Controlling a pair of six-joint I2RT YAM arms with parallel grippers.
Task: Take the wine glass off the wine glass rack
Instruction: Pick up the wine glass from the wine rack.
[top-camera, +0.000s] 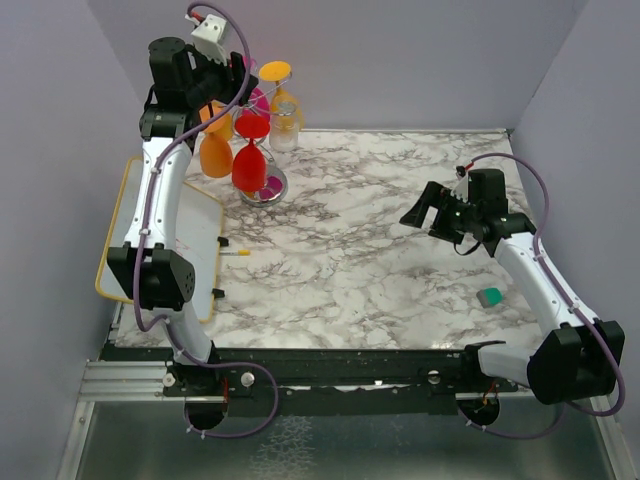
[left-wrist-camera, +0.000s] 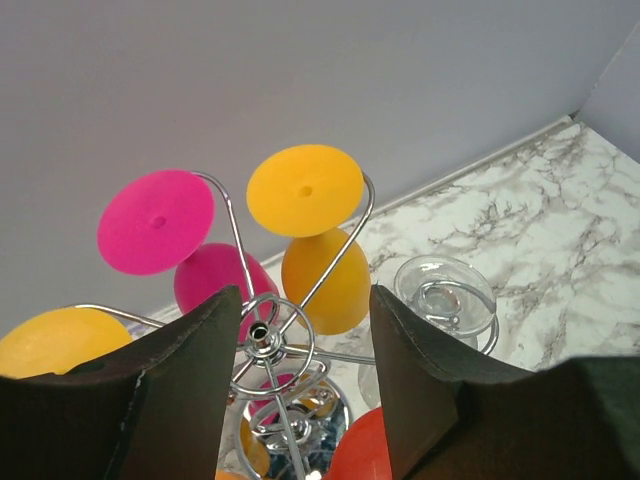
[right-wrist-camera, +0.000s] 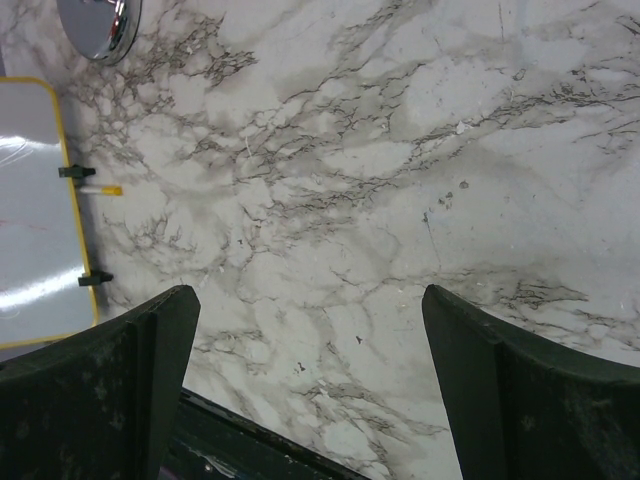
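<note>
Wine glass rack (left-wrist-camera: 262, 340), shiny chrome wire, stands below the spread left end effector (left-wrist-camera: 305, 300).

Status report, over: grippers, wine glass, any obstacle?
Left gripper open, empty, at top of wine glass rack. Right gripper open, empty, over table. Wine glasses hang on rack, none taken. No obstacle seen.

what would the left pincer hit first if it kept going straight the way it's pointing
Most likely the shiny chrome wire wine glass rack: its pole top and curled arms sit between the open fingers of the left pincer. The orange wine glass hangs behind it, though depth is unclear.
</note>
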